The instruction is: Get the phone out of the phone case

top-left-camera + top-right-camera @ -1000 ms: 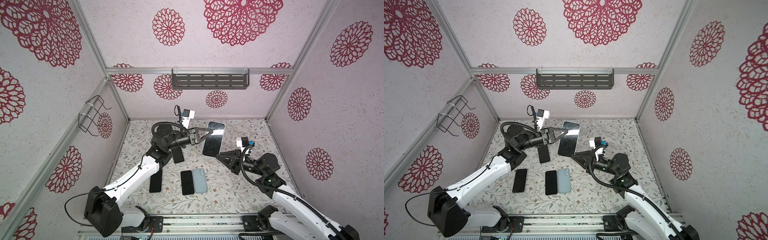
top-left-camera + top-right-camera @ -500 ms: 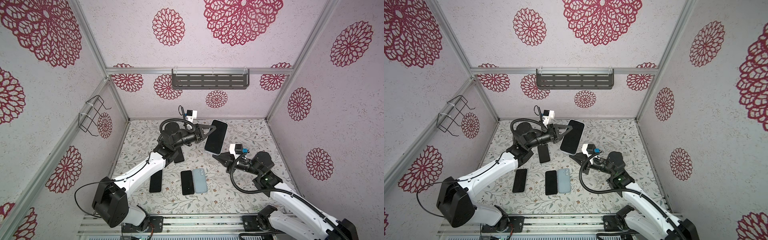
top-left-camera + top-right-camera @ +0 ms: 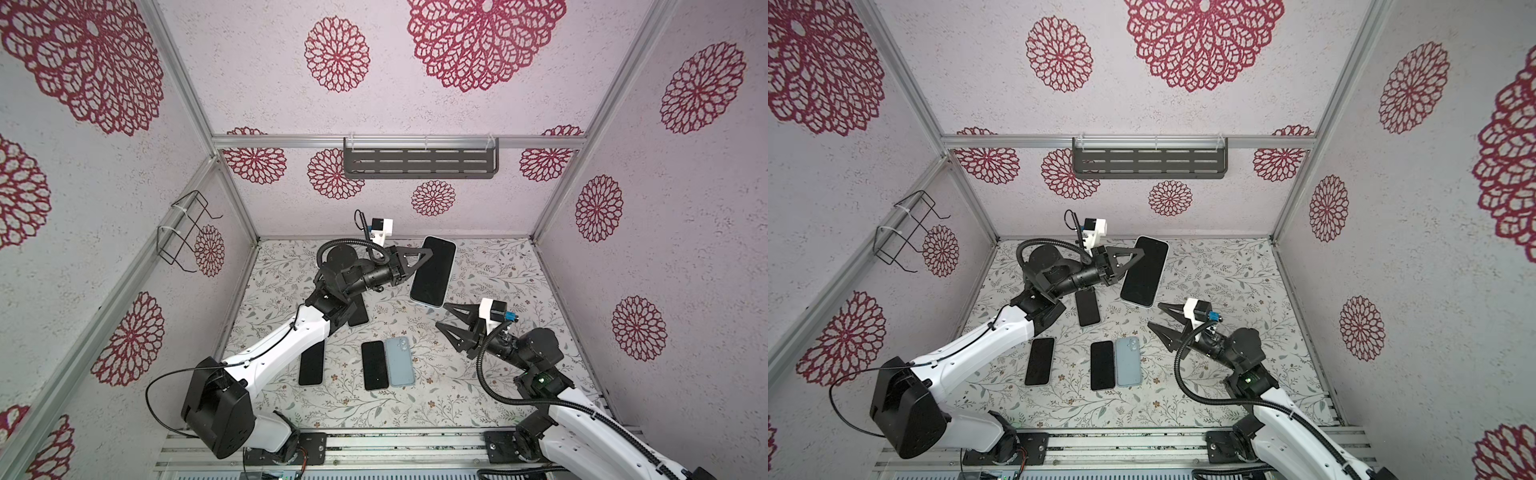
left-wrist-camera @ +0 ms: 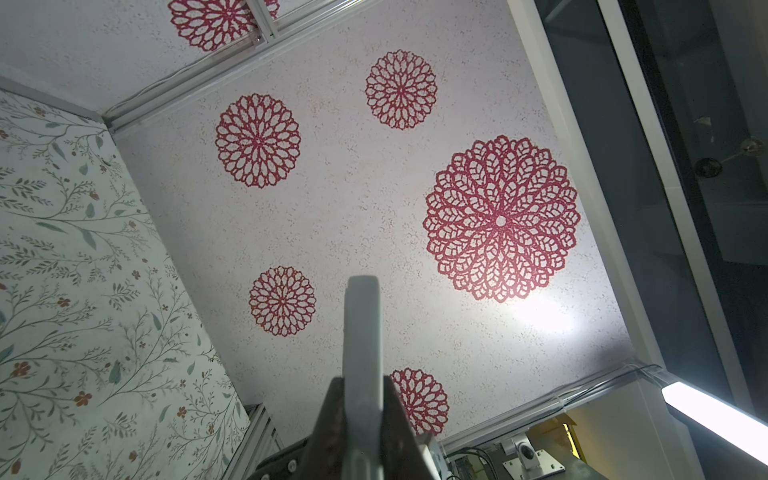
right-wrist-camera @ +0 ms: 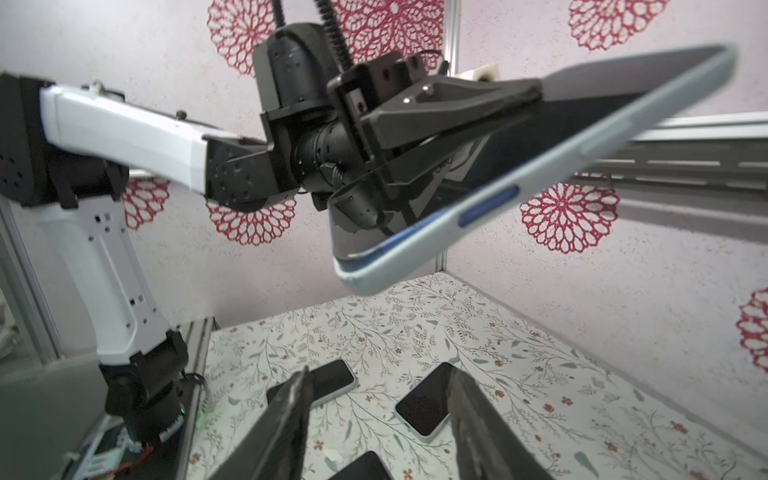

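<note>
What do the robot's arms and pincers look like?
The left arm and right arm are white with black joints. The left pincer and right pincer each have two black, pointy triangle fingers. A ribbed black cable loops by each wrist, beside a small white camera block.

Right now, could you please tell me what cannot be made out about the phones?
Held phone back: turned from both top views, edge-on in the left wrist view.
Its seating in the case: blurred in the right wrist view.
Table phone: partly under the left arm in a top view.

Grey wall shelf (image 3: 419, 163), wire rack (image 3: 185, 232), floral mat (image 3: 498, 274)
</note>
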